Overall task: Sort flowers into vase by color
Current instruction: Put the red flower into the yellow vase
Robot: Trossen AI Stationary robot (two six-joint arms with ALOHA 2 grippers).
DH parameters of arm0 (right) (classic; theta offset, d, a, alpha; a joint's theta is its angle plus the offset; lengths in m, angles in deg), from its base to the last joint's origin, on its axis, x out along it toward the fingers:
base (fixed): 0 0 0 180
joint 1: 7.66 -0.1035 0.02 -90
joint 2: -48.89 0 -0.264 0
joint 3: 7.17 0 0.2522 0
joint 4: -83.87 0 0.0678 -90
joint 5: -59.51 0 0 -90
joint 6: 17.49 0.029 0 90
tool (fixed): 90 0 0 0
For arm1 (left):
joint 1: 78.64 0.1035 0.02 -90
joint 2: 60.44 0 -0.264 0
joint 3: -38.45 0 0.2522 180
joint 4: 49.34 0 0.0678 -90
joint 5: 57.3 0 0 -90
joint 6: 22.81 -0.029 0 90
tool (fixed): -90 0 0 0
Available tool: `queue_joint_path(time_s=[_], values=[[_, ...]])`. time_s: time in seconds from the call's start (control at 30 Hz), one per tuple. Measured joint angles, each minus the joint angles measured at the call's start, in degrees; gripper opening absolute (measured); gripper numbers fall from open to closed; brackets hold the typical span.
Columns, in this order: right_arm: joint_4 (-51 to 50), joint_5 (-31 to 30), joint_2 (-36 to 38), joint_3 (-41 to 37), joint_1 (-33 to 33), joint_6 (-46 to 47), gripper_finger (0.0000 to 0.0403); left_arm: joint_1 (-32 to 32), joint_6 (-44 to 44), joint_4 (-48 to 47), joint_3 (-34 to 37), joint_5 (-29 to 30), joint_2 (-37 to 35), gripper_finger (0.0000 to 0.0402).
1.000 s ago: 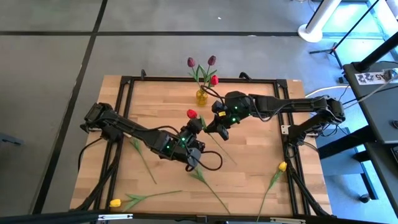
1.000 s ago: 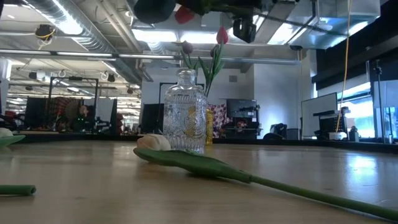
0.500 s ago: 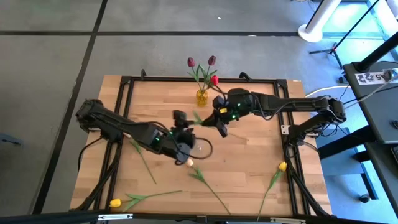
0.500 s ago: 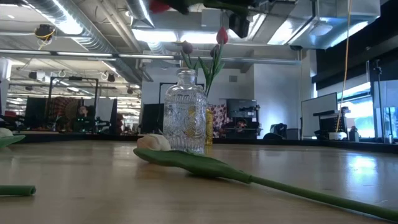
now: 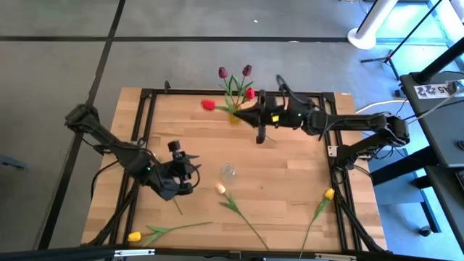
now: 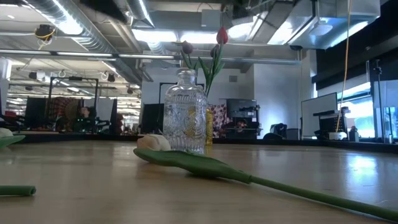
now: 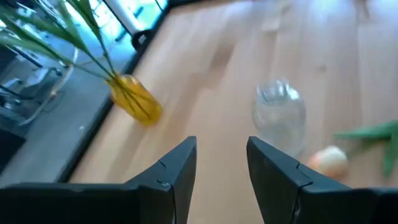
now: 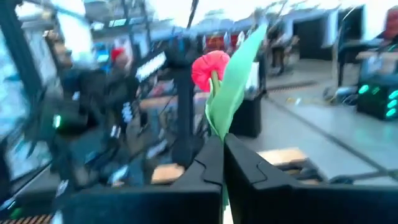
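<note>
My right gripper is shut on a red tulip whose head shows left of the yellow vase. That vase holds two dark purple tulips and a red one. My left gripper is open and empty at the left, short of the clear glass vase. A pale peach tulip lies flat on the table beside the clear vase. Two yellow tulips lie near the front edge. My right gripper pinches the red tulip's green stem and leaf between its two fingers, some way below the head. The fingers come level from the table's right. The tulip is lifted clear of the table, its head end sticking out beyond the fingertips toward the left.
The clear vase stands mid-table with the peach tulip's head and long stem in front of it. A black frame runs around the tabletop. The left wrist view shows both vases ahead of the left fingers.
My left gripper has drawn back from the red tulip toward the table's left and near edge, uncovering the clear vase. My right gripper has carried the tulip up and toward the far edge; its head has swung over to the left of the yellow vase.
</note>
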Motion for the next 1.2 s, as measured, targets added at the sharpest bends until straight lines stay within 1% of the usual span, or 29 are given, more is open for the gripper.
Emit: queue_joint_path(time_s=[0.07,0.13,0.2,0.3,0.37,0.43,0.53,0.6,0.7,0.83,1.03,1.1,1.2], values=[[5.4,-1.5,0.1,-2.4,0.1,-0.1,0.0001,0.1,-0.8,7.2,4.5,0.3,-0.9,0.0138],[11.9,-1.9,0.1,-5.2,0.1,-0.5,0.0001,0.2,-2.9,15.7,9.4,1.9,-1.3,0.0138],[20.4,-2.4,-0.2,-8.3,0.0,-0.6,0.0,0.1,-5.0,26.0,14.7,3.2,-1.1,0.0137],[35.3,-3.7,-2.6,-11.6,0.1,-3.4,0.0,0.2,-6.9,43.6,23.1,2.8,-1.1,0.0137],[42.9,-4.0,-5.7,-12.0,0.1,-6.5,0.0,0.7,-7.8,55.2,28.4,2.0,-1.1,0.0137],[47.7,-4.0,-8.9,-11.9,0.1,-9.2,0.0,1.2,-8.5,65.0,32.2,1.5,-1.1,0.0137],[52.7,-5.2,-13.1,-10.9,0.1,-12.2,0.0,1.6,-9.4,74.5,35.7,1.5,-1.1,0.0137],[56.5,-6.9,-16.3,-9.7,0.4,-13.9,0.0,1.5,-9.5,77.2,36.5,1.6,-1.1,0.0137],[60.9,-8.3,-20.8,-7.4,1.3,-14.8,0.0,1.5,-9.7,77.8,36.6,1.6,-1.1,0.0137],[61.7,-8.8,-25.7,-4.0,2.2,-16.1,0.0,1.8,-11.2,77.8,36.6,2.9,-1.1,0.0137],[63.1,-10.5,-32.0,1.8,5.8,-20.3,0.0,4.0,-12.9,77.8,36.6,5.7,-1.1,0.0137],[63.1,-10.5,-33.6,3.2,6.9,-20.4,0.0,5.4,-13.9,77.9,36.6,5.7,-1.1,0.0137],[63.0,-10.6,-34.2,3.9,7.6,-20.1,0.0,8.3,-15.8,80.4,36.7,3.9,-1.1,0.0137]])
